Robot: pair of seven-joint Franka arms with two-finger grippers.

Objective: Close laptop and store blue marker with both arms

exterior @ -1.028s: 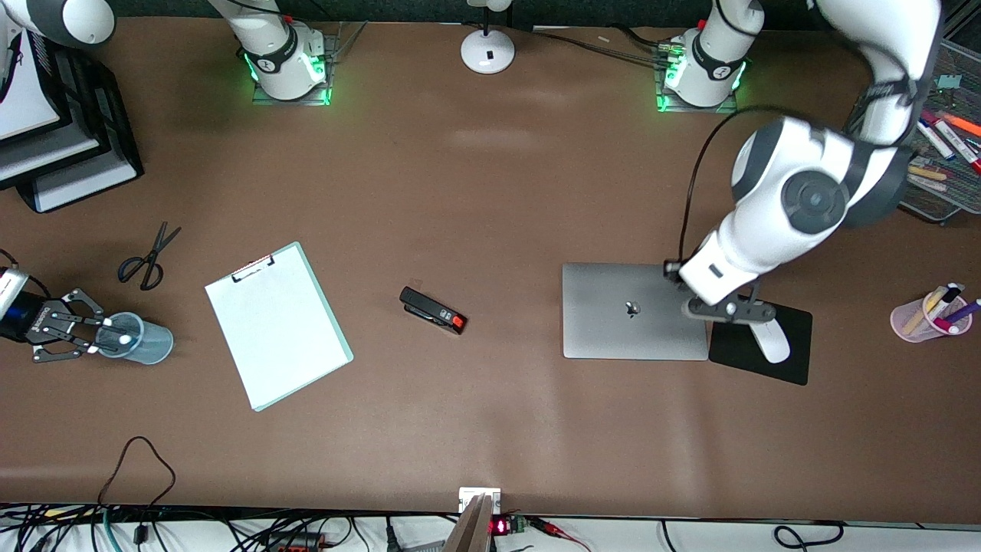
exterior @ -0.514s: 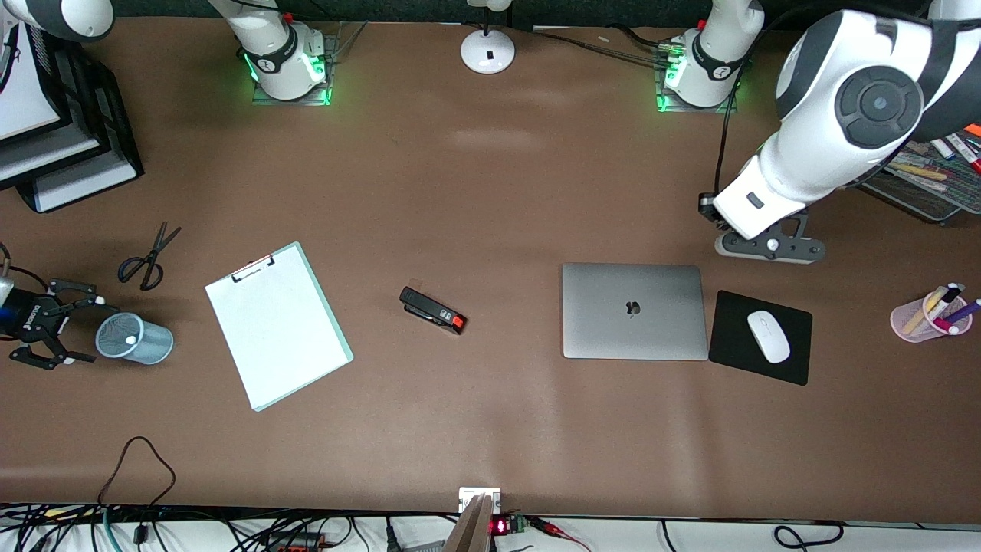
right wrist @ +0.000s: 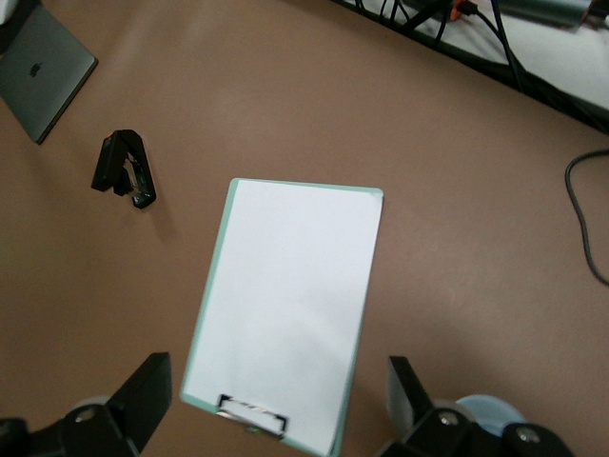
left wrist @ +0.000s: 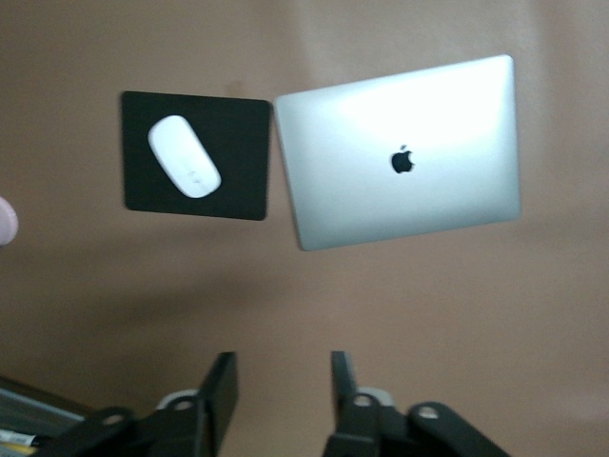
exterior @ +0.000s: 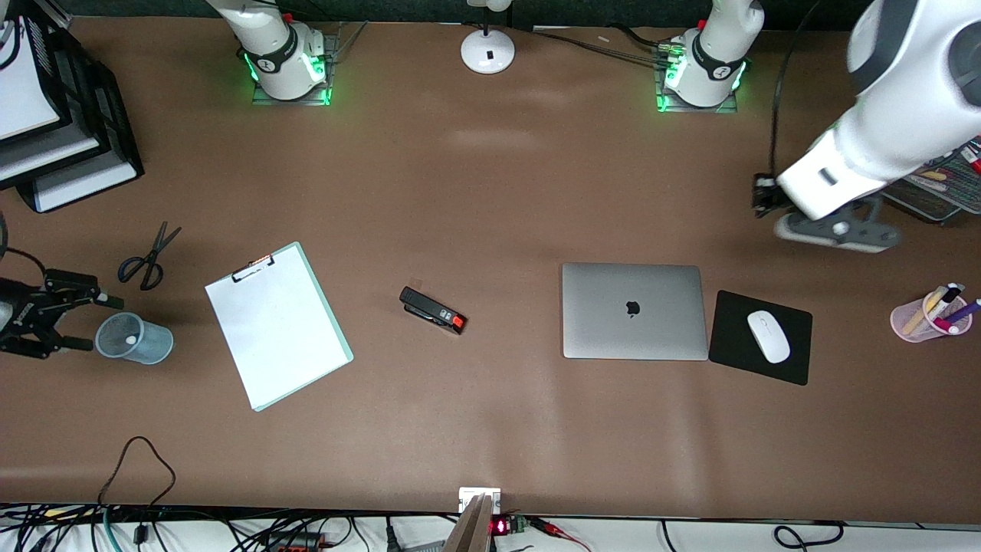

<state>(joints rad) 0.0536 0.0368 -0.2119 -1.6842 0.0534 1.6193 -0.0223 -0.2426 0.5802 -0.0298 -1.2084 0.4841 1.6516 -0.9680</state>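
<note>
The laptop (exterior: 632,310) lies shut on the table, silver lid and dark logo up; it also shows in the left wrist view (left wrist: 404,157). My left gripper (exterior: 835,230) is open and empty (left wrist: 283,367), up over bare table between the laptop and the mesh tray. My right gripper (exterior: 96,322) is open wide and empty (right wrist: 278,371), beside a blue mesh cup (exterior: 134,337) at the right arm's end of the table. A small white end (exterior: 130,338) shows inside the cup; no blue marker body is visible.
A black mousepad (exterior: 762,337) with a white mouse (exterior: 768,336) lies beside the laptop. Also on the table are a stapler (exterior: 433,310), a white clipboard (exterior: 276,326), scissors (exterior: 149,257), a pink pen cup (exterior: 927,314), a mesh tray of markers (exterior: 943,184) and stacked paper trays (exterior: 54,138).
My left gripper has risen off the laptop's edge and moved toward the mesh tray. My right gripper has drawn back from over the cup, leaving the white-ended thing inside.
</note>
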